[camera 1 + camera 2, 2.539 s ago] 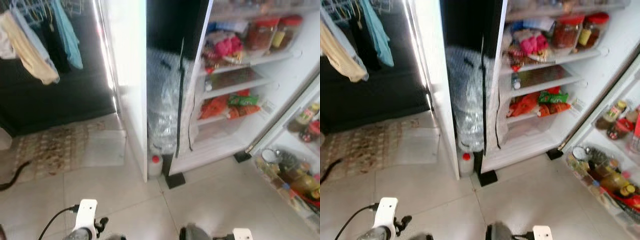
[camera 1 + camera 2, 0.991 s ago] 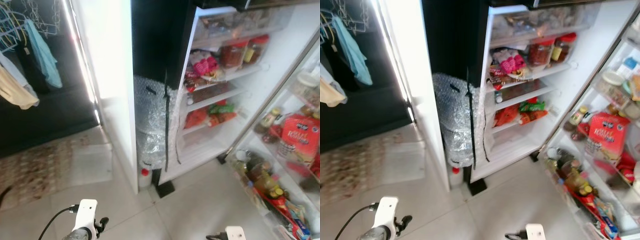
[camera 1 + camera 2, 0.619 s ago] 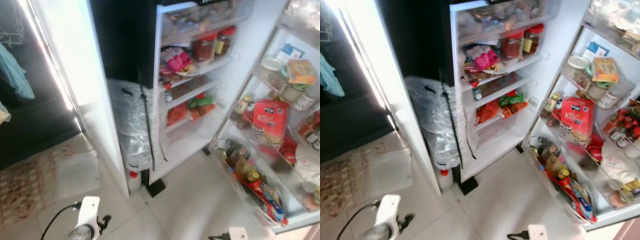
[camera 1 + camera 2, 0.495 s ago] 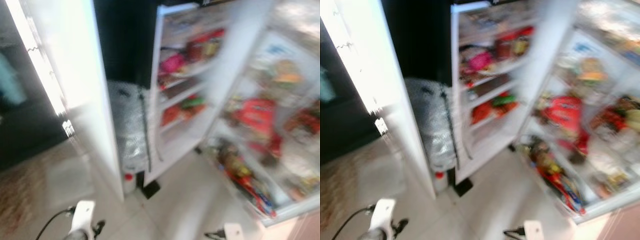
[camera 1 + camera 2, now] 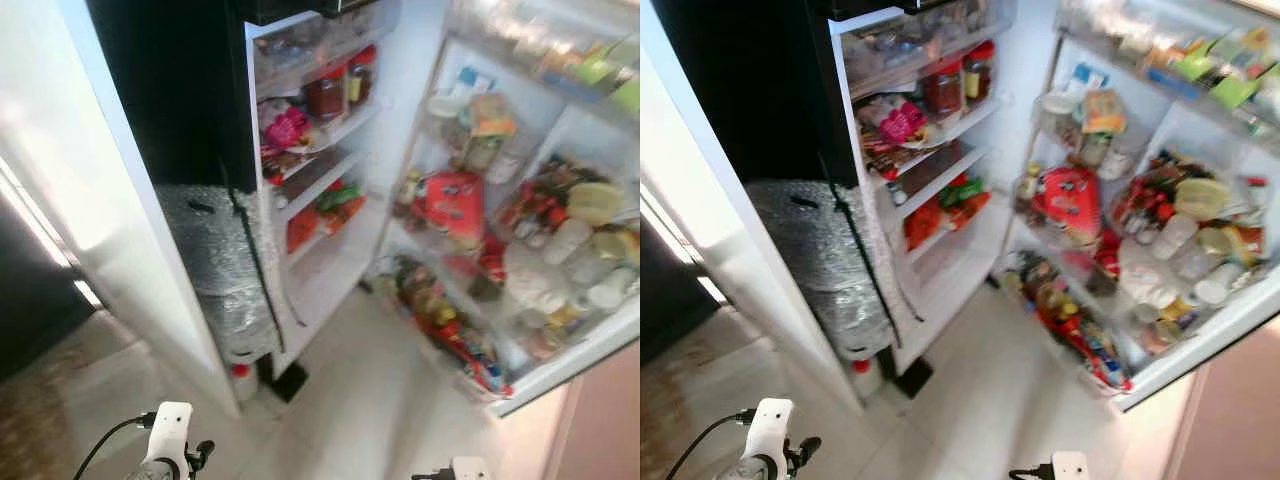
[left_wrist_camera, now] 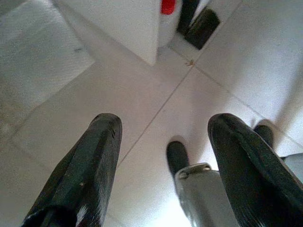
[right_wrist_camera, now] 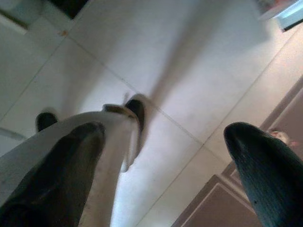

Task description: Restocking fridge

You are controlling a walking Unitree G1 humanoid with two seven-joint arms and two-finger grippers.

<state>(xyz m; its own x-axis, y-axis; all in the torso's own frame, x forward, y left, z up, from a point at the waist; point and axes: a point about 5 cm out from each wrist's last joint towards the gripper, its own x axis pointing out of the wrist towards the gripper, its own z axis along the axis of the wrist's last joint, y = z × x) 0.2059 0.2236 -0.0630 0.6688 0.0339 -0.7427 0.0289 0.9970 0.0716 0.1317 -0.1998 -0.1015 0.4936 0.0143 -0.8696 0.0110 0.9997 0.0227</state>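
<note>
Open white fridge (image 5: pixel 330 270) stands ahead, door racks crowded. Left end effector (image 6: pixel 161 170) and right end effector (image 7: pixel 165 165) hang empty over the tiled floor (image 6: pixel 118 99), fingers spread. Red-lidded glass jars (image 5: pixel 325 95) (heavy, breakable, likely slippery) want a mid-body grip.

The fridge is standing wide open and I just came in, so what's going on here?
Nothing is being handled at this moment. The robot stands on the tiled floor facing the open fridge, whose shelves and door racks are packed with jars, bottles and packets. A bubble-wrapped bundle sits beside the fridge. The left gripper and right gripper both hang open and empty above the floor.
</note>
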